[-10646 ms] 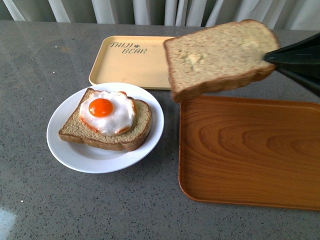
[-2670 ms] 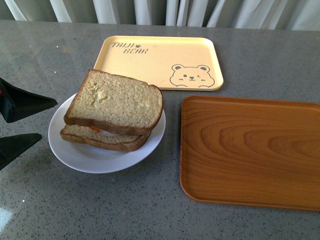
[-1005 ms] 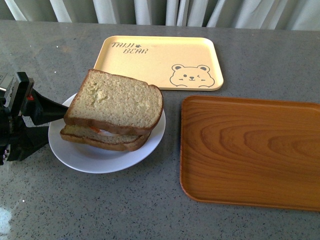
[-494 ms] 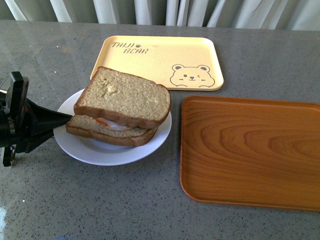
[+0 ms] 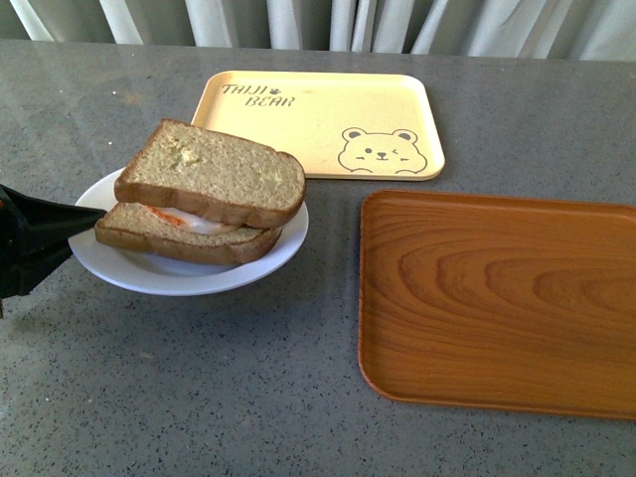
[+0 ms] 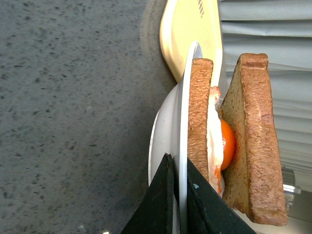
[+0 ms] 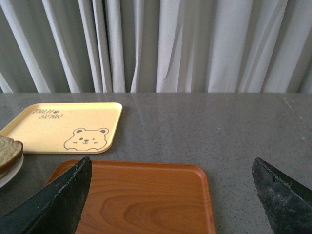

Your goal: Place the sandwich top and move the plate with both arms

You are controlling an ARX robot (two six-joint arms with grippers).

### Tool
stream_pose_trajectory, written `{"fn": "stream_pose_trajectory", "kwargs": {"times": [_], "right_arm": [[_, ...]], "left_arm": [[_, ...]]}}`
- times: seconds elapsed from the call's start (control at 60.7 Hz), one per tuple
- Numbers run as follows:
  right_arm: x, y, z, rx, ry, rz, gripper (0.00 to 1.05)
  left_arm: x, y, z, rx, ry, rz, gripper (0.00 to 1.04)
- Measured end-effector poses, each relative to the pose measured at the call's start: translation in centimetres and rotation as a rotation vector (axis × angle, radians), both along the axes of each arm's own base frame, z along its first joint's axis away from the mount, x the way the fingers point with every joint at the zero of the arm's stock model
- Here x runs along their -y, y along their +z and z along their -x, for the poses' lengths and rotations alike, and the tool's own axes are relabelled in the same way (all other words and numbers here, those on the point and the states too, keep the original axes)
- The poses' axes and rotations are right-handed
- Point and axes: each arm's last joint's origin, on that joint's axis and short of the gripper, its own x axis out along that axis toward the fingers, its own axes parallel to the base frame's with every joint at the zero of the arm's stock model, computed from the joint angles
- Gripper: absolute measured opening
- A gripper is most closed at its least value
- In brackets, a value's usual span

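One-handed so far: pinches the plate (image 5: 199, 280) at its left rim with the left gripper (image 6: 178, 160), jaws closed down to the thickness of the rim. Has carried it leftward and, by the look of it, clear of the table (image 5: 248, 397) since half a second ago; lay flat then, nearer the wooden tray (image 5: 497, 298). Keeps the sandwich top (image 5: 211, 174) aboard, propped aslant on the fried egg (image 6: 226, 146) over the lower slice (image 5: 179, 241). Means placing looks done and moving begun, yet without the right gripper (image 7: 171, 163), spread wide, holding nothing, well apart from the plate over by the wooden tray. Counting up: two bread slices, one egg, one plate, two trays including the bear tray (image 5: 318, 114), two grippers.
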Motion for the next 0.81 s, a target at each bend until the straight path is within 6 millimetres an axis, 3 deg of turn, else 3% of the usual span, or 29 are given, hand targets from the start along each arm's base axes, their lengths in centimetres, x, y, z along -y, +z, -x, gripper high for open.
{"fn": "stream_pose_trajectory", "kwargs": {"times": [0.379, 0.807], "right_arm": [[0.0, 0.0, 0.0, 0.0, 0.0, 0.0, 0.96], [0.0, 0.0, 0.0, 0.0, 0.0, 0.0, 0.96]], "left_arm": [[0.8, 2.1, -0.7, 0.035, -0.022, 0.035, 0.02], [3.3, 4.4, -6.4, 0.08, -0.114, 0.009, 0.02]]}}
